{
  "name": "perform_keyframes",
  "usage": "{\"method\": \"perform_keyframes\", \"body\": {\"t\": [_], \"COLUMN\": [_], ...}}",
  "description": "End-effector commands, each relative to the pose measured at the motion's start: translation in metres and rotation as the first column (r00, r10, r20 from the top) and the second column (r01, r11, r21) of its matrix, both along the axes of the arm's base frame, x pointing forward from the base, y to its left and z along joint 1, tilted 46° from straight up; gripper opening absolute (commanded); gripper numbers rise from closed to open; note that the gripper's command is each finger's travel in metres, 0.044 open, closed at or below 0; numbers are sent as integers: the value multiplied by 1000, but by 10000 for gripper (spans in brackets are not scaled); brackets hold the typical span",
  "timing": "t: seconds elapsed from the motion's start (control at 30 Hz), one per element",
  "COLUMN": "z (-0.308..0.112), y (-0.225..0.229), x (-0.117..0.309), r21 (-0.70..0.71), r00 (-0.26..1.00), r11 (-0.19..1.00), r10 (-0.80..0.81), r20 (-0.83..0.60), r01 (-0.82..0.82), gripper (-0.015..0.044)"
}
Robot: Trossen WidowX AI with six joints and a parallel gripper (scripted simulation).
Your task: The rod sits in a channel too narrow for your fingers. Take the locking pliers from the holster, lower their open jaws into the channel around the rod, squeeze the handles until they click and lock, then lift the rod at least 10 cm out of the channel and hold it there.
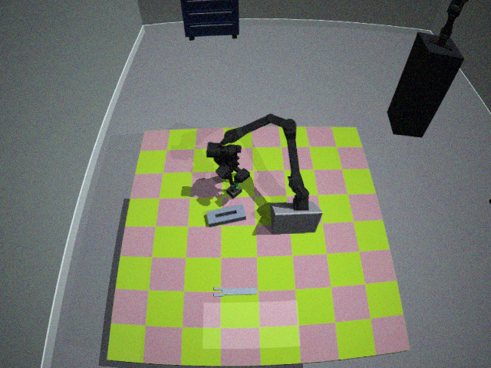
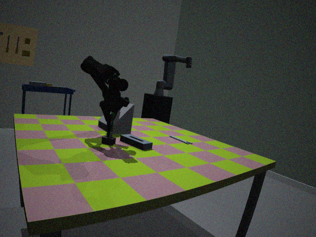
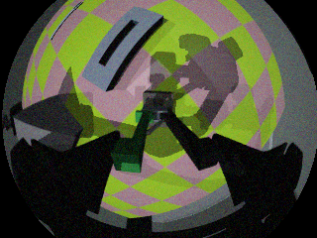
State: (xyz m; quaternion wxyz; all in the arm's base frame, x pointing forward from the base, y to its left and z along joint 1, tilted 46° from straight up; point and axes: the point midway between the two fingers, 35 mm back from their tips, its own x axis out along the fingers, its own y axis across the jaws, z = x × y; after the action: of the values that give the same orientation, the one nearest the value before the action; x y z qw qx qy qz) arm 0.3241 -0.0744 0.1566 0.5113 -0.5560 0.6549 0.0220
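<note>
Black in the top view, the hand (image 1: 232, 174) (image 2: 110, 112) (image 3: 168, 138) is above the holster (image 1: 234, 191) (image 2: 108, 140) (image 3: 158, 100), near the channel block (image 1: 218, 218) (image 2: 135, 141) (image 3: 119, 50). In the exterior view, the holster stands on the tabletop (image 2: 163, 183). In the wrist view, the hand is wide open, gripping nothing; the pliers (image 3: 136, 149) stand between its fingers.

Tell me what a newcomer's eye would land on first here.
Probably the loud pink and lime checkered table, filling the middle of the top view. Next, the black arm bent over it, its open gripper above the small dark holder. Beside that sits a gray slotted block.
</note>
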Motion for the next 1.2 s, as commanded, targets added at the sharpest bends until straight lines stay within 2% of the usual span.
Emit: {"method": "perform_keyframes", "body": {"t": [0.0, 1.17], "z": [-5, -17], "y": [-4, -17], "x": [0, 2], "r21": [-3, -5], "r00": [1000, 1000], "r11": [1000, 1000], "r10": [1, 1], "r20": [-7, -6], "r01": [-1, -1], "gripper": [440, 411]}}
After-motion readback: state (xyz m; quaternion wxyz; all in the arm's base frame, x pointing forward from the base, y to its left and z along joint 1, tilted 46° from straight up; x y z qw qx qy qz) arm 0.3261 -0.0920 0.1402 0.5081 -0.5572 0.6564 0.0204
